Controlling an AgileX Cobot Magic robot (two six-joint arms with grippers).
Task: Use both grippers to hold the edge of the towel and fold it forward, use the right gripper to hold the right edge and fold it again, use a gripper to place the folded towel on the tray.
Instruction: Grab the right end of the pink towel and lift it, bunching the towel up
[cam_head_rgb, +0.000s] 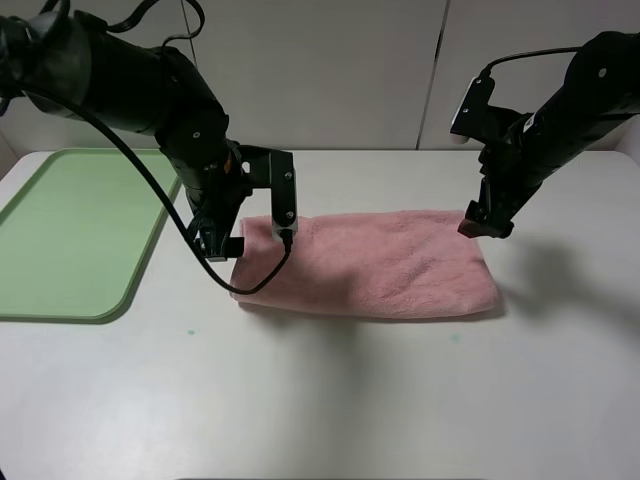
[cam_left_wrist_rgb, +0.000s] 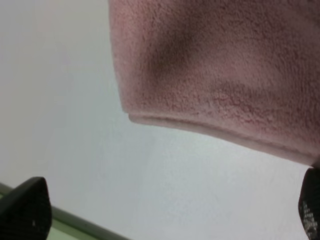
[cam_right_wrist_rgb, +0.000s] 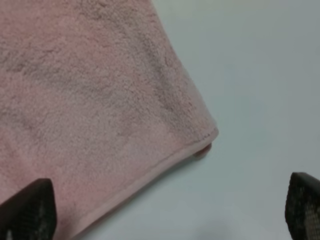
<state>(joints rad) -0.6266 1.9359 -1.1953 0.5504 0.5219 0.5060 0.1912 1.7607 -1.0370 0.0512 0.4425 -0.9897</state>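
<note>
Across the middle of the white table (cam_head_rgb: 350, 400), seen from the high camera, the work sits between 9 and 3 o'clock. At 9 o'clock lies the green tray (cam_head_rgb: 60, 240), bare and flat, kept off to the side so the folding has free room and the last carry stays short.

Centre, the pink towel (cam_head_rgb: 370, 265) lies as a long strip running 9 to 3 o'clock, doubled over on itself. By that shape I judge fold 1 done and fold 2 not yet begun.

Over the strip's 9 o'clock end hangs the left gripper (cam_head_rgb: 222, 243), and over its 2 o'clock corner the right gripper (cam_head_rgb: 485, 228). Each stands at 1 end because the 2 corners of the long edge had to travel together to keep the fold square. Both have their jaws wide apart: in each wrist view the 2 dark fingertips (cam_right_wrist_rgb: 25, 210) sit at opposite sides with bare table and loose cloth between them, so neither holds anything.

The stitched hem (cam_right_wrist_rgb: 150, 172) runs cleanly to the corner below the right gripper. A small darker bit peeks from under that corner; it may be the lower layer slightly out of line, though the blur prevents certainty. That right end is the likely next grasp.
</note>
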